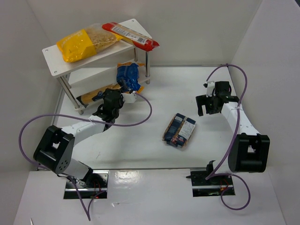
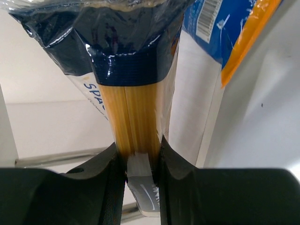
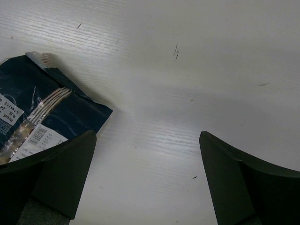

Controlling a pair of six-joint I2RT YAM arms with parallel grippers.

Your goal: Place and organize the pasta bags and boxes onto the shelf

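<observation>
The white two-tier shelf (image 1: 54, 56) stands at the back left. Its top board carries the yellow-and-clear bag (image 1: 79, 44) and the long red packet (image 1: 131, 35). The blue bag (image 1: 128, 76) (image 2: 220, 28) sits at the right end of the lower level. My left gripper (image 1: 111, 101) (image 2: 140, 161) is shut on the blue-and-orange spaghetti packet (image 1: 89, 97) (image 2: 136, 122), low at the shelf's front; whether the packet rests on a board I cannot tell. The dark blue pasta bag (image 1: 179, 130) (image 3: 42, 108) lies flat mid-table. My right gripper (image 1: 209, 104) (image 3: 147, 154) hovers open to its right, holding nothing.
White walls close in the table on the left, back and right. The shelf's thin metal legs (image 1: 146, 70) stand near the blue bag. Purple cables (image 1: 140, 117) loop from both arms over the table.
</observation>
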